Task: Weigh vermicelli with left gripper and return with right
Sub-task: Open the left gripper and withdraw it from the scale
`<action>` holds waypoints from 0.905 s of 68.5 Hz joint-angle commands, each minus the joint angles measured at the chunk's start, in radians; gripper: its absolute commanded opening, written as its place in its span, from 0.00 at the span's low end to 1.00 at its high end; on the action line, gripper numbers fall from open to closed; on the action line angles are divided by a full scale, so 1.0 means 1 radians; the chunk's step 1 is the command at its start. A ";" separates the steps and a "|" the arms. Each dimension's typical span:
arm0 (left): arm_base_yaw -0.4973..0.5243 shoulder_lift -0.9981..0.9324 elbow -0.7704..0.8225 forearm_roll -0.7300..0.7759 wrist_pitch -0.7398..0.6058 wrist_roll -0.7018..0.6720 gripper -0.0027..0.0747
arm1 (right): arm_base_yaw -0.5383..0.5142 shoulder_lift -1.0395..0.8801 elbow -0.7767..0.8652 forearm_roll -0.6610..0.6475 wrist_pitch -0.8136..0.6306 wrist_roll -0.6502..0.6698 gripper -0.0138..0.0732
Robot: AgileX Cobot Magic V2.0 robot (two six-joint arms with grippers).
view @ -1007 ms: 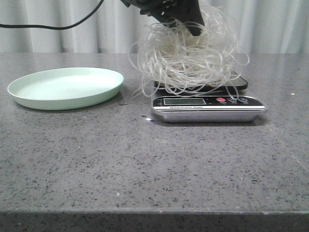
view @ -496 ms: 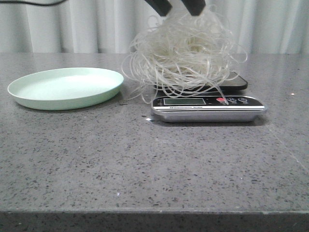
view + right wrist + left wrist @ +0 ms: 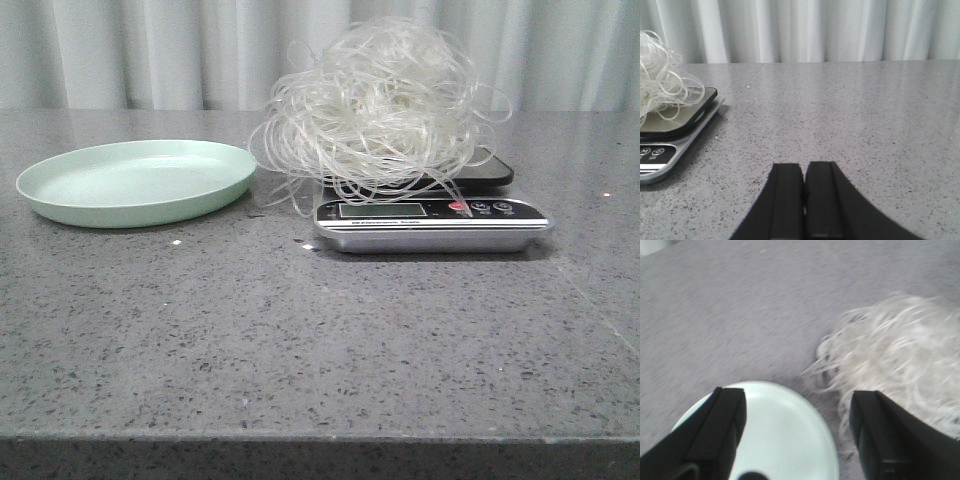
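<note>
The vermicelli (image 3: 378,105), a fluffy tangle of whitish strands, rests on the black platform of the silver kitchen scale (image 3: 430,222). It also shows in the left wrist view (image 3: 900,360) and the right wrist view (image 3: 660,70). The pale green plate (image 3: 135,180) lies empty to the left of the scale. My left gripper (image 3: 797,405) is open and empty, high above the plate's (image 3: 780,435) edge and beside the noodles. My right gripper (image 3: 803,172) is shut and empty, low over the table to the right of the scale (image 3: 670,140). Neither gripper shows in the front view.
Grey speckled stone table (image 3: 320,340) with its front edge near the bottom of the front view. White curtain (image 3: 200,50) behind the table. Some strands hang over the scale's left side toward the plate.
The left gripper let go of the vermicelli and rose out of the front view. The tangle now sits free on the scale.
</note>
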 commanded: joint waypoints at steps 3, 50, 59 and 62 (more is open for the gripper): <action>0.051 -0.163 0.133 -0.012 -0.166 -0.013 0.60 | -0.002 -0.017 -0.008 -0.009 -0.079 -0.007 0.33; 0.257 -0.711 0.811 0.032 -0.589 -0.013 0.22 | -0.002 -0.017 -0.008 -0.009 -0.079 -0.007 0.33; 0.270 -0.791 0.914 0.032 -0.680 -0.013 0.22 | -0.002 -0.017 -0.008 -0.009 -0.092 -0.007 0.33; 0.272 -0.818 0.949 0.032 -0.716 -0.013 0.22 | -0.002 -0.017 -0.009 -0.009 -0.103 -0.007 0.33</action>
